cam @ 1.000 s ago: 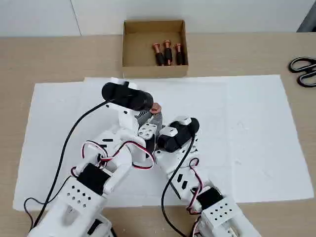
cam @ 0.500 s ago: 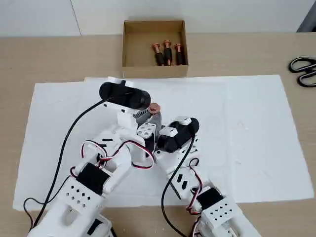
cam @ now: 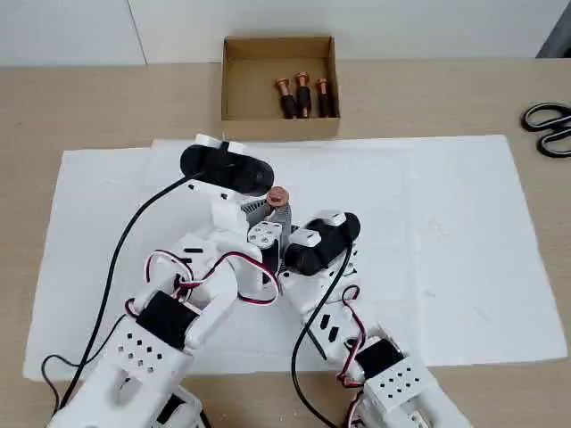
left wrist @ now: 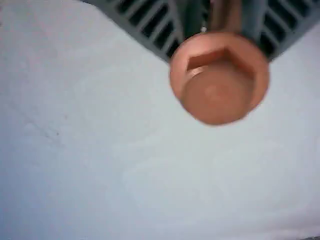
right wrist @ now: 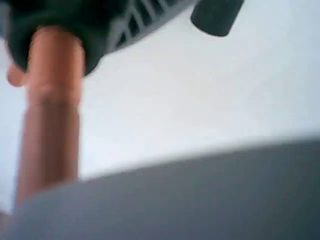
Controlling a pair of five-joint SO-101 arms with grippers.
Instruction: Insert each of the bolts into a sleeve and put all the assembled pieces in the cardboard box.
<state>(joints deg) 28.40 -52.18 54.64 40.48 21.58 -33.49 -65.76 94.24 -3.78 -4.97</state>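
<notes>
From above, three finished pieces (cam: 303,96) lie together inside the cardboard box (cam: 235,89). A fourth bolt (cam: 277,194) is held well short of the box, over the white paper (cam: 446,250) that covers the surface (cam: 89,98). The left pincer (cam: 268,209) pinches it just under its head. The right arm (cam: 317,242) crowds in from the side away from the box, probably so that bolt and sleeve can be joined between the two arms before the trip to the box. Scissors (cam: 549,127) lie far to one side of the box.

In the left wrist view, the copper head (left wrist: 219,77) sits between ribbed grey fingers (left wrist: 145,30), with bare paper behind it.

In the right wrist view, the copper shaft (right wrist: 50,125) runs from a dark clamp down to the wide grey jaw of the right pincer (right wrist: 150,200). Whether that pincer is closed on the shaft cannot be told. No sleeve can be made out with certainty.

Compared with a second ago, the left wrist and the bolt head have edged slightly sideways. The right arm and the box contents look unchanged.
</notes>
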